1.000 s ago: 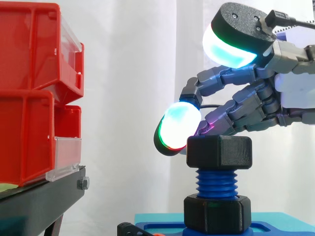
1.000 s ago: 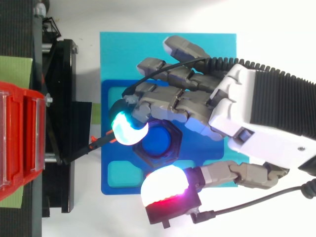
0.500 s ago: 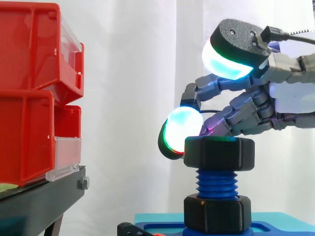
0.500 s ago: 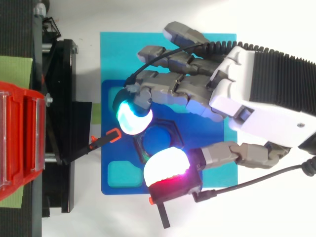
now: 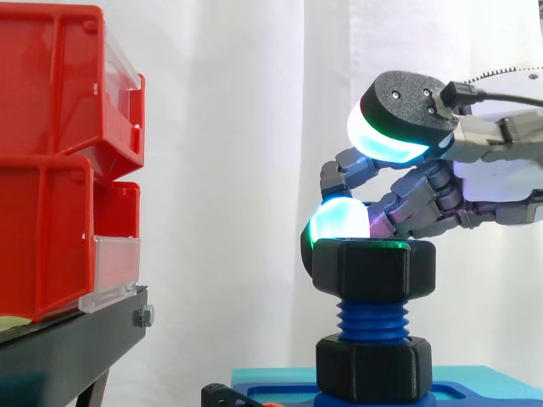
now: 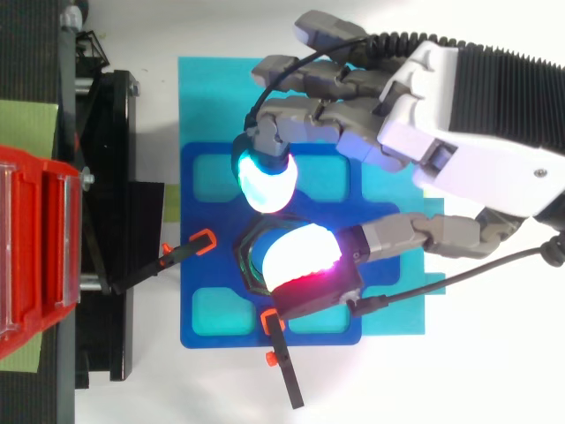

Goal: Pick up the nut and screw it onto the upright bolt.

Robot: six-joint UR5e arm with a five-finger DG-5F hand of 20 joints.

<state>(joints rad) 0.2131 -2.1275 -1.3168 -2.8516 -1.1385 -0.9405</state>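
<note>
The white curtain (image 5: 254, 170) is being lit brightly and evenly from the front, with hardly any shadow being cast on it. In the top view the white surface (image 6: 141, 389) is being washed out almost to pure white. Glare is being thrown by the glowing pads (image 6: 296, 256) of the hand (image 6: 459, 150), and a thin green gleam is being laid along the top rim of the dark nut (image 5: 373, 267)
</note>
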